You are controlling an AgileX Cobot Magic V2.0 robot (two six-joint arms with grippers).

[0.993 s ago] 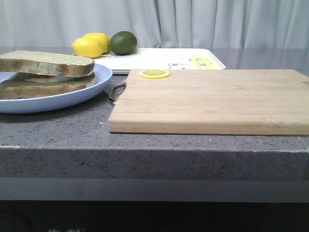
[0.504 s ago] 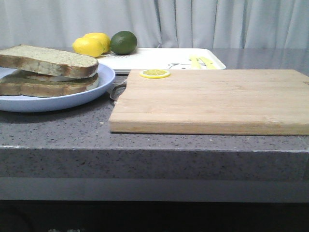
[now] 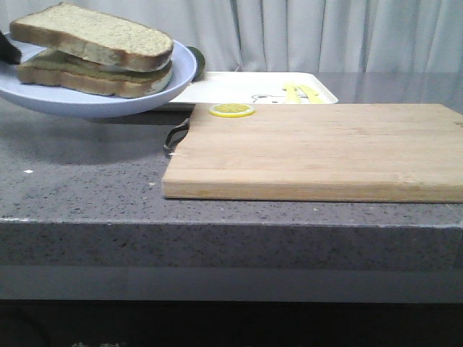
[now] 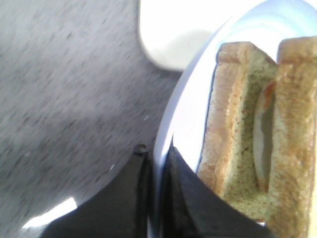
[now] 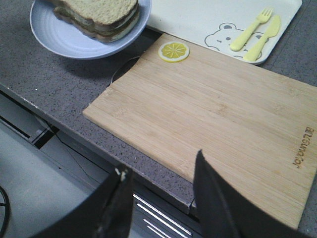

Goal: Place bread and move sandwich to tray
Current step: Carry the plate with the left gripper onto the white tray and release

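Spanning grey speckled countertop (image 3: pixel 87 181), pale curtains (image 3: pixel 325 32) behind

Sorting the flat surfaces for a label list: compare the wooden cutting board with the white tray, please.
The bamboo-coloured rectangular wooden cutting board is thick, plain and nearer the robot, bearing a lemon slice. The white rectangular tray is thin, low-rimmed, printed with a bear and yellow cutlery, and lies behind. Both rest flat on the grey counter.
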